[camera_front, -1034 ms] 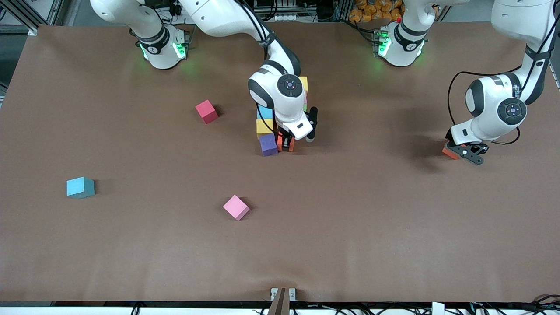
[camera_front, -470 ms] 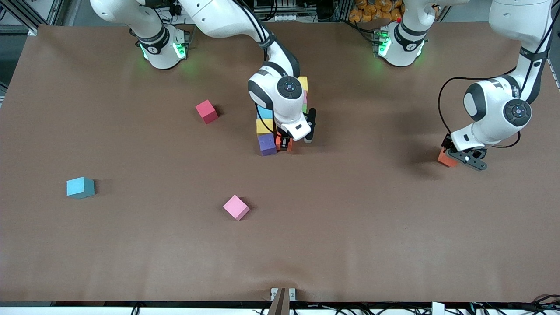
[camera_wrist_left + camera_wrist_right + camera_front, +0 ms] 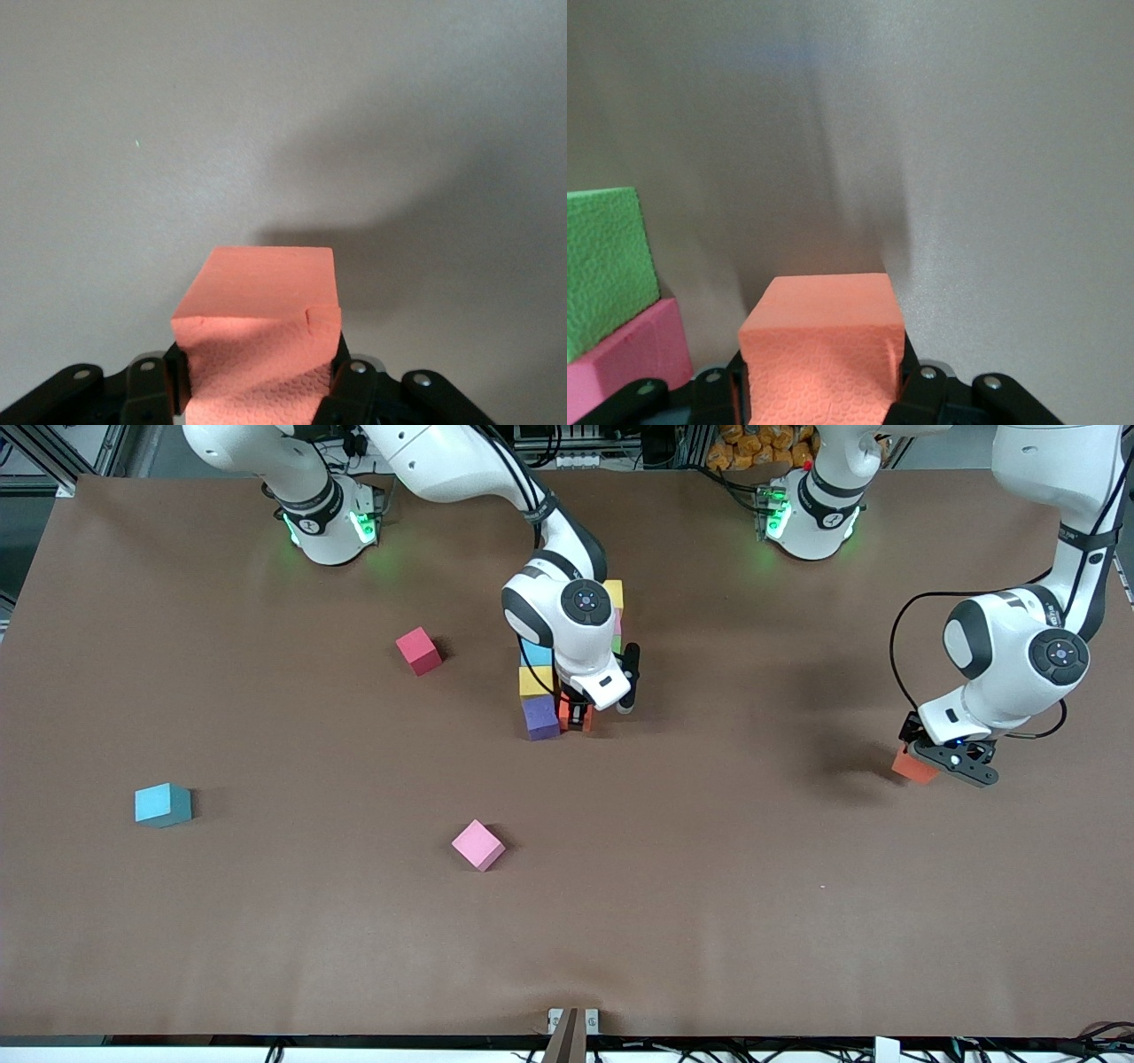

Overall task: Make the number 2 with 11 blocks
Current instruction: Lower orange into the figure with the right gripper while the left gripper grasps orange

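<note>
Jaws on the left arm: clenched on an orange block (image 3: 266,336). A second ago sat low at the table (image 3: 797,921) with that block; now up off it and shifted, with the shadow thrown clear to one side. Reads as pick done and carry begun. Nothing else near these jaws; well apart from the figure, which lies toward the right arm's end from them.

Right jaws: clenched on a second orange block (image 3: 824,345), in the same spot as a second ago, down at the figure. Just beside these jaws, a purple block (image 3: 542,717); past it in one line, a yellow block (image 3: 534,682) and a light blue block (image 3: 536,654). Close by in the right wrist view, a green block (image 3: 602,257) stacked on or against a pink block (image 3: 629,354). Cannot tell whether the second orange block rests on the table or hangs just above it. Not yet let go, so placing probably unfinished.

Loose, well apart from both jaws: a red block (image 3: 418,650), a blue block (image 3: 162,804) and a loose pink block (image 3: 478,845).

Meaning for the task: likely about seven blocks at the figure, part hidden under the right arm; one more now on the way, three left to fetch. Next for the left jaws, probably a wait until the right arm clears the figure.
</note>
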### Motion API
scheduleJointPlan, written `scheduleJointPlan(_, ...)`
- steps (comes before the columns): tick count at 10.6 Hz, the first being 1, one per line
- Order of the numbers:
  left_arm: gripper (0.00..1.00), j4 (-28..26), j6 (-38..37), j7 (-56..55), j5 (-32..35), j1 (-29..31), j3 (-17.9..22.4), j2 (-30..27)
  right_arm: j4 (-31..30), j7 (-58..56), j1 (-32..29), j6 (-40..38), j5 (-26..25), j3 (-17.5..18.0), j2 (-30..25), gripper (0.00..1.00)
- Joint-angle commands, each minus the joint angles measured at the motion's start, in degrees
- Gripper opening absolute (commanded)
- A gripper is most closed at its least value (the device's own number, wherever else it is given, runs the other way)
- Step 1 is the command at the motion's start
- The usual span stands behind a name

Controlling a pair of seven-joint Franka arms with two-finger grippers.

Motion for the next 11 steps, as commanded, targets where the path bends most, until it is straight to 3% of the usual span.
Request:
scheduleJointPlan(1,0.20,2.9,-0.4,-2.8,-1.1,-0.5,0.0,2.0,-0.6,-3.6,-1.4,0.6,-0.2,0.8,-0.6,0.54)
scheduleJointPlan(5,0.20,4.9,-0.4,-4.8,-1.4,-1.2,0.0,2.9,-1.2,-6.5,-2.4,0.6,-0.2,0.8,-1.0,0.55)
scheduleJointPlan(9,0.20,5.0,-0.4,-5.5,-1.6,-2.1,0.0,3.9,-1.6,-6.1,-1.5,0.6,-0.2,0.8,-1.0,0.64)
scheduleJointPlan(11,0.14,4.9,-0.5,-8.3,-1.6,-3.0,-0.1,3.7,-1.9,-6.0,-1.2,0.6,-0.2,0.8,-1.0,0.65)
